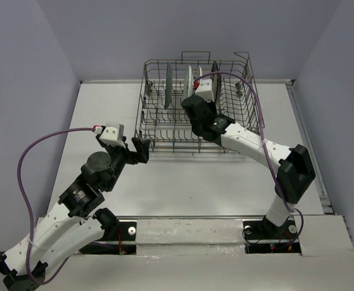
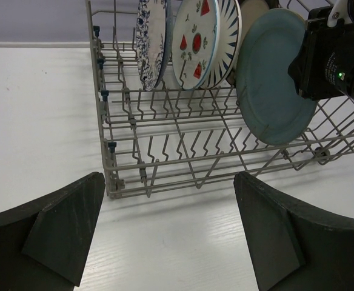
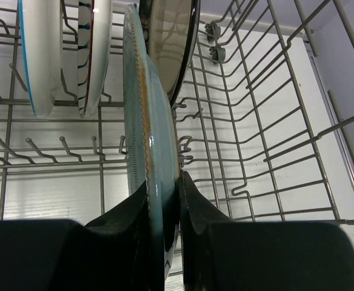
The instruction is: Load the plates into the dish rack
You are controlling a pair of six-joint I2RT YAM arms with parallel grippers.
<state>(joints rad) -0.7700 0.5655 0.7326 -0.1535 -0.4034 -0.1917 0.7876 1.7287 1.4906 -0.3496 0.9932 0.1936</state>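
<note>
The grey wire dish rack [image 1: 243, 109] stands at the far middle of the table. The blue floral plate [image 2: 150, 36], the red fruit plate [image 2: 196, 42] and the navy striped plate [image 2: 231, 27] stand upright in its tines. My right gripper [image 3: 163, 200] reaches into the rack and is shut on the rim of the teal-grey plate [image 3: 145, 133], held upright on edge beside the dark glossy plate [image 3: 174, 42]. The teal-grey plate also shows in the left wrist view [image 2: 274, 79]. My left gripper [image 2: 169, 230] is open and empty over bare table, just before the rack's front left corner [image 2: 111, 182].
The right part of the rack [image 3: 268, 139] holds only wire tines. Walls close the table on the left, far and right sides. My right arm [image 1: 256, 145] stretches over the rack's front rail. My left arm's purple cable [image 1: 28, 163] loops out to the left.
</note>
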